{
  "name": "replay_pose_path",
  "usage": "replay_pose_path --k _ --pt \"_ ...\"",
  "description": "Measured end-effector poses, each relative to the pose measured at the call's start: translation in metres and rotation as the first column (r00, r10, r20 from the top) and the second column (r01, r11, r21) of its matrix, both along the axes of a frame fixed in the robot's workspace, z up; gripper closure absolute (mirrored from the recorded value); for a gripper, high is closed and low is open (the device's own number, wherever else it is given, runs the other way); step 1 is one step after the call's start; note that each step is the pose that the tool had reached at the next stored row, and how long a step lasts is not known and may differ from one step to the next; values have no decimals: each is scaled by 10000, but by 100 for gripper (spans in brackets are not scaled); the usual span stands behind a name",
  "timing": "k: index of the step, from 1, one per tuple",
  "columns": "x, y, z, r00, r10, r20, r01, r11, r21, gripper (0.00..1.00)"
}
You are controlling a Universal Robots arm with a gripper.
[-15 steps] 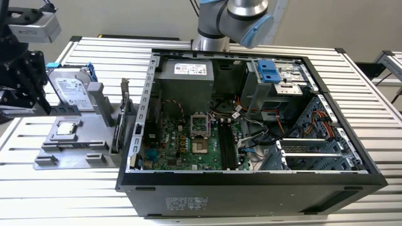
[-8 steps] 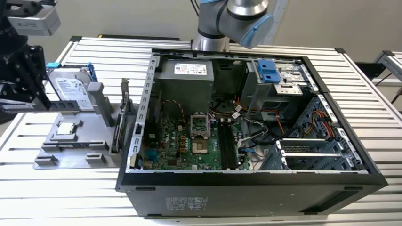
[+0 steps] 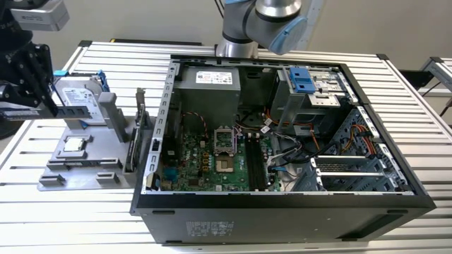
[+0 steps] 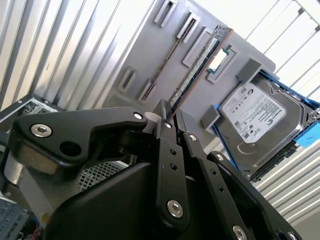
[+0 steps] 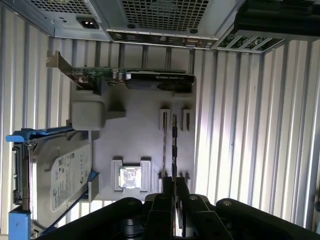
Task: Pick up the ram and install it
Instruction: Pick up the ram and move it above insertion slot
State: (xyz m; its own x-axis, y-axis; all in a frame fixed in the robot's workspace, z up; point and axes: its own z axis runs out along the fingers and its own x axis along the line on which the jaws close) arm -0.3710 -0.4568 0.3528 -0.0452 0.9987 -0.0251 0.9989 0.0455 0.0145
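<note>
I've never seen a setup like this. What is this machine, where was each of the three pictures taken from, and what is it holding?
The machine is a single robot arm with a black gripper, a two-fingered clamp, at its end. The exterior view comes from a camera standing apart from the arm. Both wrist views come from cameras riding on the arm and looking past the gripper.

An open computer case lies on the ribbed metal table. At the exterior view's left, a grey holder carries spare parts: a hard drive, a processor chip and an upright card.

The gripper is shut on the middle of the ram, a thin memory stick, which is seen edge-on in the first wrist view.
</note>
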Motion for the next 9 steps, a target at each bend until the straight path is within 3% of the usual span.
replay_pose_path --k 9 --pt "0 118 56 10000 21 0 -21 10000 0 100"
